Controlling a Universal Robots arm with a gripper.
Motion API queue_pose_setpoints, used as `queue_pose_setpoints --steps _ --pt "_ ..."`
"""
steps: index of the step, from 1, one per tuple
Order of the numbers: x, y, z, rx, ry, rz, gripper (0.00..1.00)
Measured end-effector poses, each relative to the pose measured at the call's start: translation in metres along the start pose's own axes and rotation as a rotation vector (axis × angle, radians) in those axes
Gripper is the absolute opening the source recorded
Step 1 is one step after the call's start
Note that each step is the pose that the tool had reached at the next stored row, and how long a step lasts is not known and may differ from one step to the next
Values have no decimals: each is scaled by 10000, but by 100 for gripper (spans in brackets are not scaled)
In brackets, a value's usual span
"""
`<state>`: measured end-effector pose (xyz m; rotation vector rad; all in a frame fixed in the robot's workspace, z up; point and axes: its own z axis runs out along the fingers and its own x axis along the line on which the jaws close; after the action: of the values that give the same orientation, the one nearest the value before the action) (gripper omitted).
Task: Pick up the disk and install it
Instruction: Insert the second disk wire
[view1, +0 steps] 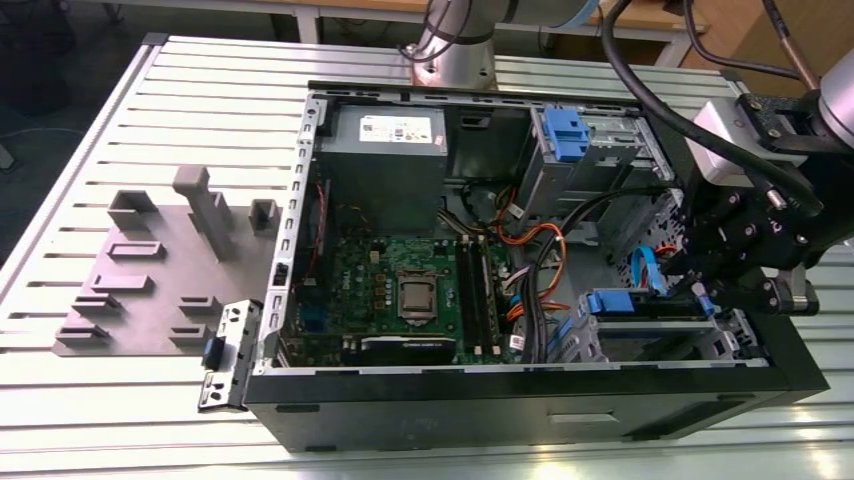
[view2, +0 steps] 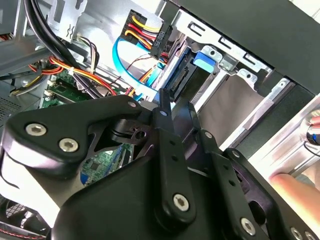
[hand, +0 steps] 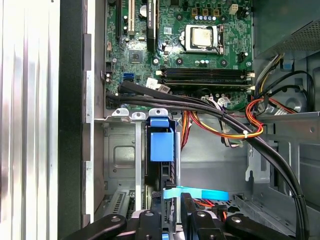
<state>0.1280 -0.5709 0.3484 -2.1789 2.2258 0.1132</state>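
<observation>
The disk (view1: 617, 302) stands on edge in the lower drive bay at the open computer case's corner on the exterior view's right, its blue carrier tab facing up. In the first wrist view the disk (hand: 161, 142) runs edge-on from that blue tab back to my gripper (hand: 171, 220). My gripper (view1: 683, 285) sits just off the disk's cable end, inside the case wall, and its fingers (hand: 194, 220) are part open near that end. In the second wrist view the gripper (view2: 176, 102) points at the disk (view2: 204, 59) beside the bay's metal frame.
Orange and black cable bundles (hand: 235, 127) and a blue flat cable (hand: 200, 193) cross close to the bay. The motherboard (view1: 400, 290) fills part of the case floor, with a blue bracket (view1: 566, 135) on the upper bay. A grey fixture plate (view1: 160, 270) lies outside. A person's fingertip (view2: 295, 185) shows by the case.
</observation>
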Motion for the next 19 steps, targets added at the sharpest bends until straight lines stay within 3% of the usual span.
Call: queue_pose_setpoints --steps 8,14,19 --pt "0 -1 -2 0 -12 -1 29" --pt "-4 1 -62 0 -13 0 29" --pt "-33 2 -60 -2 -92 -4 29"
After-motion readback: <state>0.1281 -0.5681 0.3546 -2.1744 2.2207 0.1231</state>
